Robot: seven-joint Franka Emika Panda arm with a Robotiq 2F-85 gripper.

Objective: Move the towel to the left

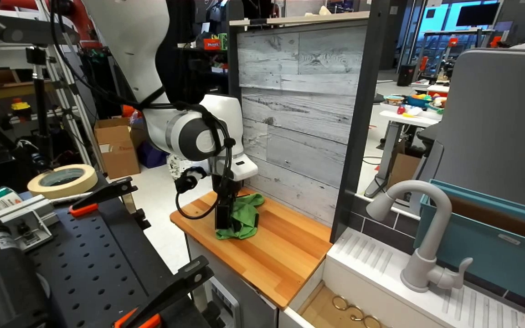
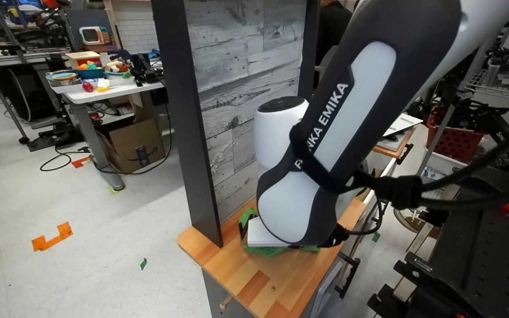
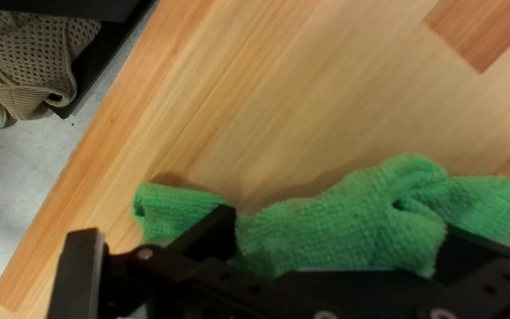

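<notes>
The spread claw (image 3: 340, 228) seemingly straddles the towel (image 1: 246, 216).

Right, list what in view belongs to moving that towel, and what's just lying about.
Belongs to the job:
green towel
fingers
wooden countertop under the towel

Just lying about:
tape roll
cardboard box
blue bowl
teal bin

The towel (image 3: 339, 235) is a green cloth with a fuzzy, ribbed weave, crumpled into a loose heap on the wooden desk (image 1: 285, 269), over toward the far left end in an exterior view. Its middle bulges in rounded folds between the parted jaws, and in the wrist view a short flap pokes out to the left. How far it runs underneath, I can't make out from here.
</notes>
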